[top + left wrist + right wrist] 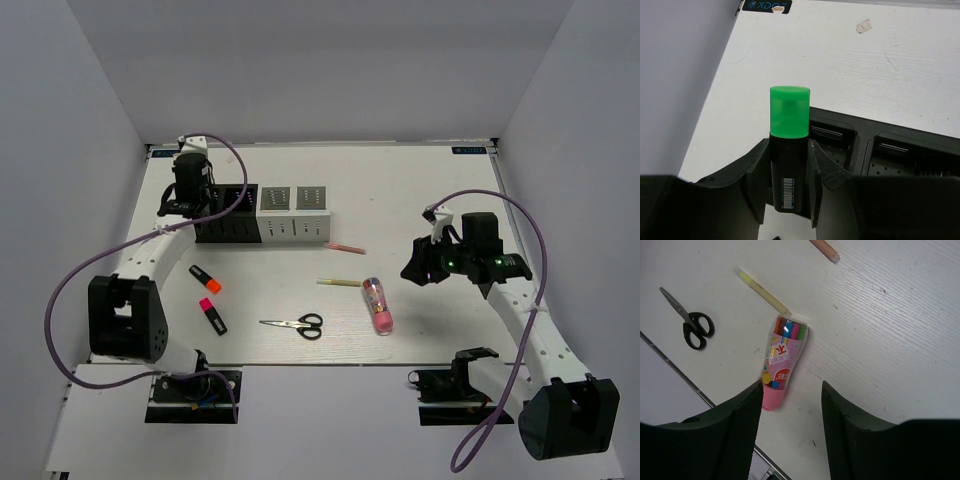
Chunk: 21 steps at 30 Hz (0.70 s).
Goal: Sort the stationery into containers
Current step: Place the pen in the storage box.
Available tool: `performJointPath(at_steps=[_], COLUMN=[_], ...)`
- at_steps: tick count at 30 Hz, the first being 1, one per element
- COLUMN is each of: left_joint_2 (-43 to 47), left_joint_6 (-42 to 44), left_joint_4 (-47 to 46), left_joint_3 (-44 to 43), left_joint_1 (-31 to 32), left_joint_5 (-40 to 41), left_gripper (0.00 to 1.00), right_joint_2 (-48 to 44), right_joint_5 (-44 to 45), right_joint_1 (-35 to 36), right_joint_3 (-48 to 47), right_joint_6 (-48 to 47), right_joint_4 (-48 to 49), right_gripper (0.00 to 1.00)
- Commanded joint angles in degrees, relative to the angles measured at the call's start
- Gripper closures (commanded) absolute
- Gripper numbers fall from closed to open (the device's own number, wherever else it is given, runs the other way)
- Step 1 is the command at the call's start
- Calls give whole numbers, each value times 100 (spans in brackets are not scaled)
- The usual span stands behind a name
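My left gripper (788, 145) is shut on a black marker with a green cap (789, 112), held upright just left of and above the leftmost black holder (837, 145). In the top view it (190, 198) hovers at the left end of the containers (262, 215), two black and two white. My right gripper (791, 388) is open and empty above the table, just right of the clear pink-ended tube (782, 362) (378, 305). The scissors (295, 324), yellow pencil (340, 282), pink pen (345, 247), orange-capped marker (205, 278) and red-capped marker (212, 315) lie on the table.
Grey walls close in the table on the left, back and right. Purple cables loop off both arms. The table's front edge (300, 362) runs just below the scissors. A scrap of tape (863, 25) lies behind the holders.
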<state>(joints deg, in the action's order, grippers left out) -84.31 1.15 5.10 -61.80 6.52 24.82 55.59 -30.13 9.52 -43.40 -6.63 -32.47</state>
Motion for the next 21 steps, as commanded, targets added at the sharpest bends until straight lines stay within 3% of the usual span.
performJointPath(at_steps=[1,15,20,21], left_joint_2=[-137,-683,-622,-578], left_joint_6=[140,-71,-291,-291], left_joint_4=[-238,-353,-317,-326], left_joint_3=[-402,-350,-263,-254], left_joint_1=[-37,-37,-19,-11], left_joint_5=[-12,13,-3,5], left_gripper=[100,98,69,50], right_joint_2=[57,101,66,48], right_joint_5=[16,86,69,43], right_joint_1=[32,6,-3,15], right_joint_3=[-178,-231,-213,-204], right_joint_6=[-40,-110,-119,-101], right_joint_4=[92,13,39,39], right_gripper=[46,44,41,39])
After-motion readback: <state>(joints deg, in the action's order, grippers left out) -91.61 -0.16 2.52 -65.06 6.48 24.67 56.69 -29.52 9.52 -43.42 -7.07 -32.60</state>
